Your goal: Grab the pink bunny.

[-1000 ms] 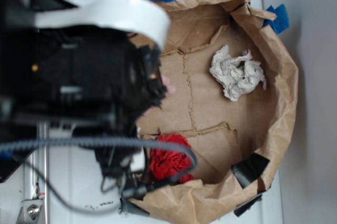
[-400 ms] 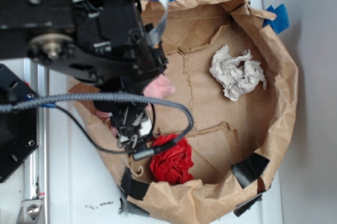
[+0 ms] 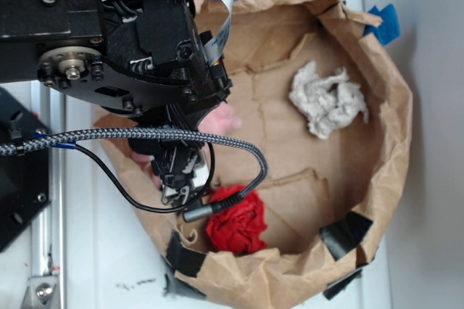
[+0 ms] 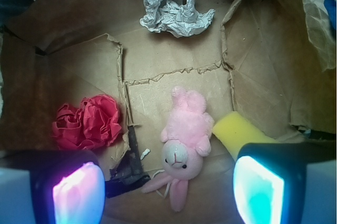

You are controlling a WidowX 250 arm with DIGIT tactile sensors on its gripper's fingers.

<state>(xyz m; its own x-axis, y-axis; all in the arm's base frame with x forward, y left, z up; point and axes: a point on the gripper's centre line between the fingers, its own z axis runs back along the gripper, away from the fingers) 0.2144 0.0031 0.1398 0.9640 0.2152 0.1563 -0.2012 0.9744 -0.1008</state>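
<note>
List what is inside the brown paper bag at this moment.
Wrist view shows the pink bunny, a yellow sponge, a red crumpled cloth ball and a white wadded paper lump. The gripper's pads cover the bag's nearest corners.

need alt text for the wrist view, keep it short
A pink bunny lies on the brown paper floor between the open tool's two glowing fingertips, face toward the camera. A yellow sponge touches its right side; a red crumpled ball sits to the left and a white wadded paper at the far edge.
</note>
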